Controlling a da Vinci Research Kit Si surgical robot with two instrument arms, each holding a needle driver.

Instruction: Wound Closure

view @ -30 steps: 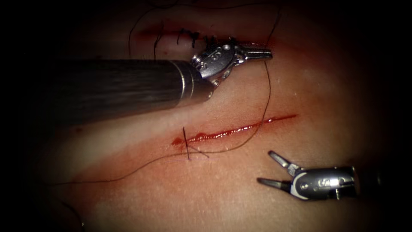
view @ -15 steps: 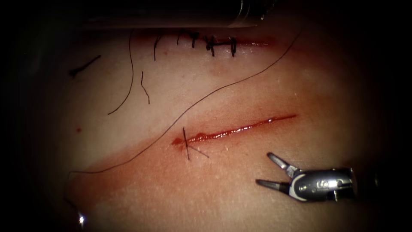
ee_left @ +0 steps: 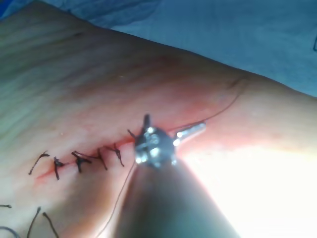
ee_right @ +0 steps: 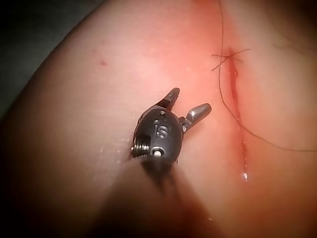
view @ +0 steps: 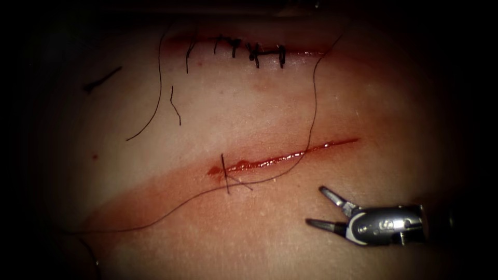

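The right end effector (view: 313, 209) hovers spread and empty beside the cut (view: 282, 156). The left end effector (ee_left: 188, 133) looks spread open by the thread (view: 311, 114); I cannot tell for sure.

right end effector (view: 314, 207) spread wide (holding nothing), left end effector (ee_left: 190, 131) open, shaft angled low

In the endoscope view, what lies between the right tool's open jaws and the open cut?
Mostly bare tissue. Between the right tool and the cut, only the thread crosses, curving just below the cut. The endoscope view shows this.
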